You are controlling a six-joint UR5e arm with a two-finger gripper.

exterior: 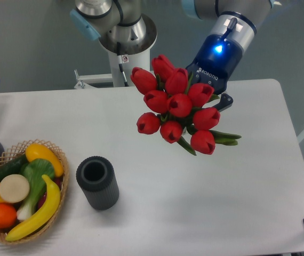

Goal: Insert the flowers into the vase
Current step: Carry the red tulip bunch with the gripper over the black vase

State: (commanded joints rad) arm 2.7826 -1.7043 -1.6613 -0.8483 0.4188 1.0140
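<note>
The flowers (177,109) hang above the table, hiding the gripper (212,104) clamped around their stems. The vase (97,182) stands well apart.

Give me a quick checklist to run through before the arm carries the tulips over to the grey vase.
1. Flowers held by the gripper: ok, lifted off the table; the finger contact is hidden by buds.
2. Vase upright, mouth open: ok.
3. Vase mouth empty: ok, looks dark and unobstructed.
4. Flowers above the vase: not ok, they hang to its right and further back.
5. Stems pointing down: not ok, buds face the camera.
6. Wicker basket clear of the vase: ok, a strip of bare table shows between them.
</note>
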